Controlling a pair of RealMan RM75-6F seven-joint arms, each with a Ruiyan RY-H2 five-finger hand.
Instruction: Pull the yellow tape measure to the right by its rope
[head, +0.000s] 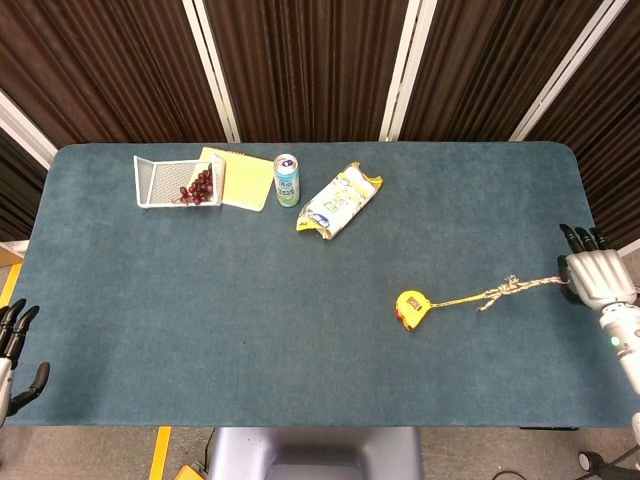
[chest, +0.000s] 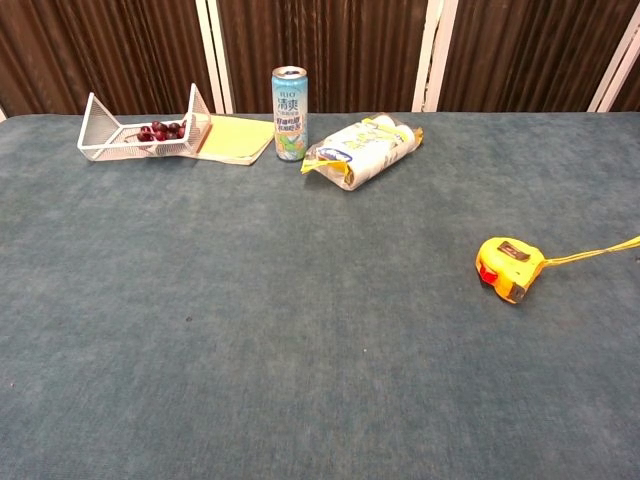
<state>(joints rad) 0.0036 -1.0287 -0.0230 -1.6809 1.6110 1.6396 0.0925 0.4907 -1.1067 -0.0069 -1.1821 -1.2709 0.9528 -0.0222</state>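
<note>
The yellow tape measure lies on the blue table, right of centre; the chest view shows the tape measure near its right edge. Its rope runs taut to the right, knotted midway, and ends in my right hand, which holds the rope's end at the table's right edge. In the chest view only the rope shows, leaving the frame on the right. My left hand hangs off the table's front left corner, fingers apart and holding nothing.
Along the far side stand a wire basket of cherries, a yellow notepad, a drink can and a snack bag. The table's right edge is beside my right hand.
</note>
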